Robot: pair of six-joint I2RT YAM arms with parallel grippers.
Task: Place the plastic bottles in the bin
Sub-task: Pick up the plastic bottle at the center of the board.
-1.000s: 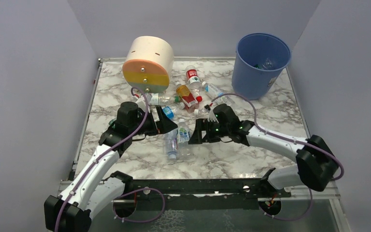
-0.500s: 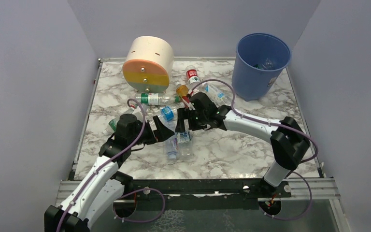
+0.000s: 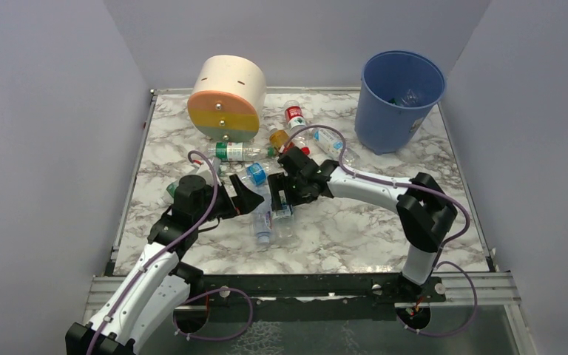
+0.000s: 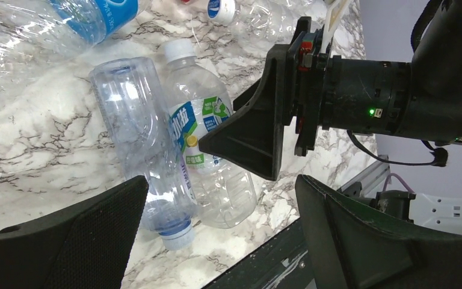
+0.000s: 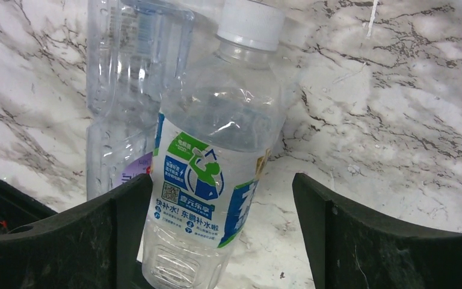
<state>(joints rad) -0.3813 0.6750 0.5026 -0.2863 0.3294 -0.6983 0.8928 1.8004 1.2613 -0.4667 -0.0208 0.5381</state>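
A clear bottle with a white cap and green-blue label [image 5: 207, 180] lies on the marble between the fingers of my right gripper [image 5: 221, 186]. The gripper is open: the bottle rests against the left finger with a gap on the right. Beside it lies a purple-labelled clear bottle with a blue cap [image 4: 141, 144]. My left gripper [image 4: 219, 192] stands open, facing both bottles [image 3: 270, 211] from the left and holding nothing. In the top view the two grippers, left [image 3: 248, 198] and right [image 3: 282, 194], meet over this pair. The blue bin [image 3: 401, 100] stands at the back right, with bottles inside.
A cream, orange and yellow cylinder [image 3: 226, 100] lies at the back left. More bottles are scattered behind the grippers: a green-labelled one [image 3: 237, 152], a blue-labelled one [image 3: 255, 173], an orange-tinted one [image 3: 285, 144], a red-labelled one [image 3: 293, 115] and a clear one [image 3: 334, 142] near the bin.
My right arm has swung left and forward, bringing its open fingers around the green-labelled bottle. My left gripper has drawn back slightly toward the near left.
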